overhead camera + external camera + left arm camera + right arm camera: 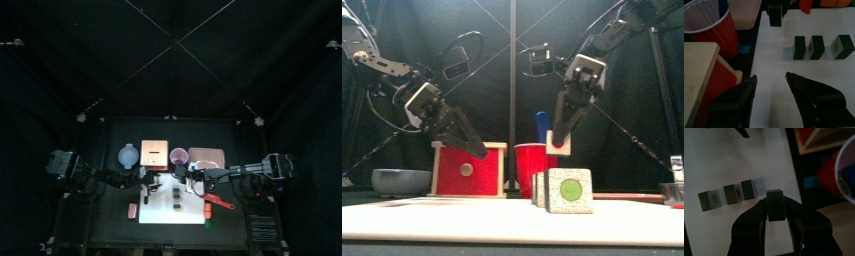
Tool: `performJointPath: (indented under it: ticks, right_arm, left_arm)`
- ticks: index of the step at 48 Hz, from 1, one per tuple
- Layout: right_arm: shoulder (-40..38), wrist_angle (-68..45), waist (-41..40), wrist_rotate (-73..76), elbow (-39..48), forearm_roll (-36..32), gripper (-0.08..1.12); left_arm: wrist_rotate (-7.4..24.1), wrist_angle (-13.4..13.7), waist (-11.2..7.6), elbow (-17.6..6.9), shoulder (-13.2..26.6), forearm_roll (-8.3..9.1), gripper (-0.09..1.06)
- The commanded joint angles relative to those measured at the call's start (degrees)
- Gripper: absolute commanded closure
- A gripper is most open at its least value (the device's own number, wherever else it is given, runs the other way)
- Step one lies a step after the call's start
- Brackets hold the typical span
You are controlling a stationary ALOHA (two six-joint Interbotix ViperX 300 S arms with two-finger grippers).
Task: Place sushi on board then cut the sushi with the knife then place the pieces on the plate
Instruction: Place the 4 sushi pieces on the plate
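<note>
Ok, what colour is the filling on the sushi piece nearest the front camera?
Green, on a pale face; the front view shows the sushi piece best.

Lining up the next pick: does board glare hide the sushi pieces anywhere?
Top view: the white cutting board is bright, but the sushi pieces on it show. Left wrist view: evenly lit, three sushi pieces stand clear. Right wrist view: the held piece is dark against the board.
</note>
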Motion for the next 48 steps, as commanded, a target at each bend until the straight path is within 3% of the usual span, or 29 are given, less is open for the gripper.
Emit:
performJointPath:
  ticks: [1,29,48]
  right_arm:
    - [-5.7,-0.3,-1.1,-0.1,1.7,0.4,0.47]
    - [-7.3,-0.3,-17.8,-0.1,10.4,-2.2,0.46]
    - [-1.6,-2.8,-23.3,-0.4,11.2,-2.8,0.3]
  left_arm:
    - [0.0,-0.3,0.09,-0.9,-0.2,-0.09,0.11]
    - [-0.1,-0.3,0.09,-1.3,0.4,-0.09,0.11]
    - [-0.1,-0.2,0.53,-1.3,0.4,-0.09,0.11]
